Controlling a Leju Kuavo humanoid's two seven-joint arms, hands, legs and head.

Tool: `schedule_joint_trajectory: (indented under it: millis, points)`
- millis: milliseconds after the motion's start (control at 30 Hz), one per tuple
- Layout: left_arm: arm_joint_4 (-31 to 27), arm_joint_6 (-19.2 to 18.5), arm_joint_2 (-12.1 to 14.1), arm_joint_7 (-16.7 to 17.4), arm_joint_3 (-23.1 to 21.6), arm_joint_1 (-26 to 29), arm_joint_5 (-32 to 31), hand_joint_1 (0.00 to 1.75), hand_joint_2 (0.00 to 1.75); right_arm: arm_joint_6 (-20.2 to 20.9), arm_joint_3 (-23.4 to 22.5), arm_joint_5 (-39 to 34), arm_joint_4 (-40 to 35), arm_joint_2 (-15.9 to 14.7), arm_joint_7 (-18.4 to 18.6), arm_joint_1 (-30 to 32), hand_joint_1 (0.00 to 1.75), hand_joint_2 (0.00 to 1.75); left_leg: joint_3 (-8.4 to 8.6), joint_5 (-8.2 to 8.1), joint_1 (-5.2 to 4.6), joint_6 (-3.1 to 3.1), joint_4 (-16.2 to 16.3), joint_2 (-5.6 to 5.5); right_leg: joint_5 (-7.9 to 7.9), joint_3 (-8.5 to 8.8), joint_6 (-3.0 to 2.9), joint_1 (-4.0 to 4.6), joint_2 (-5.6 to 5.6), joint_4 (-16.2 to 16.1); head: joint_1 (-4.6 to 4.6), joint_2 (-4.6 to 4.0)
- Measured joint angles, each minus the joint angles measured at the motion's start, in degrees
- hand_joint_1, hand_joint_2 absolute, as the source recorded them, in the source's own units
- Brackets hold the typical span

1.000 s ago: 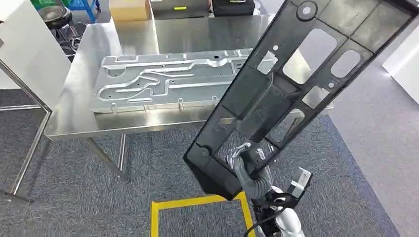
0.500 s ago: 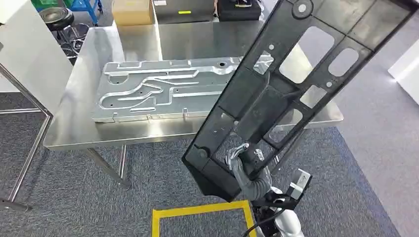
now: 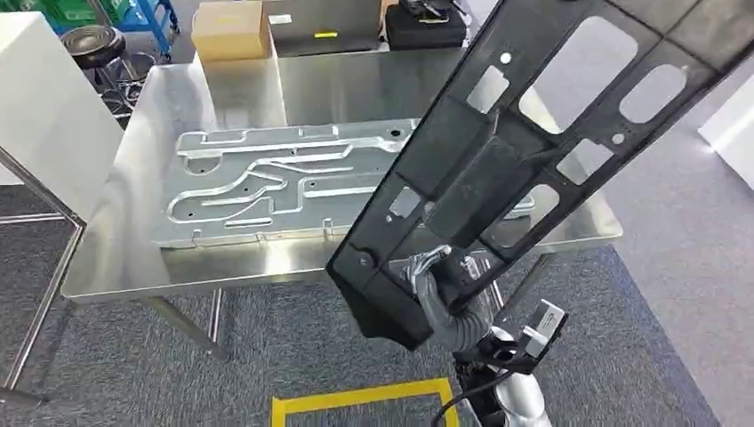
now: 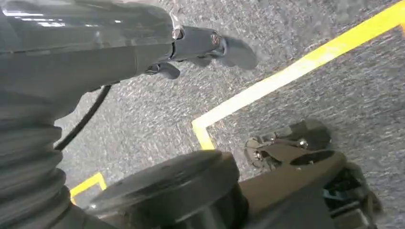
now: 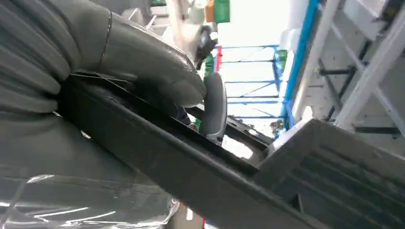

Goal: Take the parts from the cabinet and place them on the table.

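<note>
Right hand [image 3: 442, 280] grips black panel [image 3: 525, 133] low end.

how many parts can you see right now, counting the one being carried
2: a silver stamped metal panel lying flat on the steel table, and a black plastic frame gripped by the right hand above the table's near edge.

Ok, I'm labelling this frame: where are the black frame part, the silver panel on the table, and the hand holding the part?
black frame part [image 3: 462, 169], head view, solid middle section.
silver panel [image 3: 267, 182], head view, ribbed face.
right hand [image 3: 437, 283], head view, fingers at the part's lower end.
</note>
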Motion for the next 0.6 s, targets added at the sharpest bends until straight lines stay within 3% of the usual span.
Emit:
schedule_joint_trajectory:
  millis: [100,133,200,233,267,300,333,367,400,433,467,500,567,600]
  points:
    - [0.0,-0.2,-0.1,-0.1,-0.1,-0.2,-0.8,0.00,1.75,-2.6,-1.6,5.3,0.4,-1.0,1.3,-7.0,1.75,1.75,0.52,-0.11,0.26,1.13,-0.7,-0.01,-0.71,-0.31,1.05,-0.25,-0.34,1.0,0.00,0.00]
    - [0.0,-0.3,-0.1,-0.1,-0.2,-0.3,-1.2,0.00,1.75,-4.0,-2.0,8.0,1.0,-1.8,1.8,-10.6,1.75,1.75,0.78,-0.29,0.23,1.45,-0.7,0.06,-1.67,-2.01,1.38,-0.27,-0.36,4.0,0.00,0.00]
    - [0.0,-0.4,-0.1,-0.1,-0.2,-0.3,-1.4,0.00,1.75,-10.2,-2.3,19.4,4.2,-3.7,4.1,-18.7,1.75,1.75,1.00,-0.57,0.18,1.75,-0.7,0.30,-4.45,-8.13,1.82,-0.44,-0.36,13.5,0.00,0.00]
    - [0.0,-0.5,-0.1,-0.1,-0.2,-0.4,-1.5,0.00,1.75,-14.7,-2.1,28.8,7.5,-4.9,6.4,-23.4,1.75,1.75,1.10,-0.72,0.14,1.88,-0.7,0.34,-5.20,-11.24,1.90,-0.51,-0.37,17.7,0.00,0.00]
    - [0.0,-0.6,-0.1,-0.1,-0.3,-0.4,-1.6,0.00,1.75,-19.6,-1.2,40.2,12.9,-6.2,9.9,-30.2,1.75,1.75,1.30,-0.89,0.10,1.87,-0.7,0.25,-4.34,-13.59,1.91,-0.58,-0.36,19.7,0.00,0.00]
    - [0.0,-0.9,-0.1,0.0,-0.3,-0.4,-1.6,0.00,1.75,-23.5,1.1,53.9,21.6,-7.4,14.5,-39.4,1.75,1.75,1.60,-1.17,-0.06,1.77,-0.5,0.34,-1.76,-14.39,1.79,-0.67,-0.40,18.6,0.00,0.00]
    - [0.0,-1.3,-0.1,0.1,-0.3,-0.7,-1.6,0.00,1.75,-25.5,3.7,66.6,29.8,-8.5,18.3,-48.4,1.75,1.75,1.88,-1.44,-0.19,1.76,-0.4,0.47,1.91,-13.57,1.54,-0.72,-0.46,14.8,0.00,0.00]
    - [0.0,-1.6,-0.1,0.2,-0.3,-0.8,-1.6,0.00,1.75,-26.3,6.9,79.6,38.3,-9.7,21.3,-55.4,1.75,1.75,2.47,-1.79,-0.21,1.79,-0.5,0.35,5.66,-11.39,1.15,-0.64,-0.40,9.1,0.00,0.00]
    - [0.0,-1.8,-0.1,0.3,-0.3,-0.8,-1.4,0.00,1.75,-25.7,9.3,88.3,44.2,-10.7,23.3,-60.4,1.75,1.75,2.96,-2.10,-0.16,1.71,-0.6,-0.25,8.67,-9.13,0.69,-0.43,-0.33,3.8,0.00,0.00]
    - [0.0,-1.9,-0.2,0.3,-0.3,-0.8,-1.2,0.00,1.75,-24.7,11.6,95.1,50.4,-11.5,25.1,-64.0,1.75,1.75,3.30,-2.28,-0.30,1.37,-0.6,-0.98,7.86,-8.30,0.35,0.21,-0.20,2.3,-0.04,0.00]
    - [0.0,-1.9,-0.2,0.3,-0.3,-0.8,-1.1,0.00,1.75,-24.6,13.7,94.8,56.1,-12.4,26.2,-65.8,1.75,1.75,3.02,-2.17,-0.08,1.01,-0.7,-1.94,7.75,-7.65,0.02,0.47,-0.31,0.8,0.00,0.00]
    - [0.0,-1.9,-0.2,0.1,-0.3,-0.7,-1.1,0.00,1.75,-24.9,14.6,93.7,59.5,-12.9,26.8,-66.5,1.75,1.75,2.71,-2.14,0.18,0.67,-0.9,-2.21,7.13,-7.47,-0.12,0.72,-0.37,0.3,0.00,0.00]
    - [0.0,-1.9,-0.2,-0.7,-0.3,-0.7,-0.8,0.00,1.75,-25.5,15.9,88.6,64.9,-13.1,27.5,-67.4,1.75,1.75,3.06,-2.37,0.18,0.01,-1.5,-2.33,6.82,-7.15,-0.47,0.41,-0.40,-0.4,0.00,0.00]
    - [0.0,-1.8,-0.2,-0.9,-0.3,-0.7,-0.8,0.00,1.75,-25.8,16.6,87.3,66.9,-13.1,27.9,-67.3,1.75,1.75,3.15,-3.07,0.31,-0.17,-1.3,-1.85,6.77,-6.17,-0.52,-0.33,-0.54,-1.2,0.00,0.00]
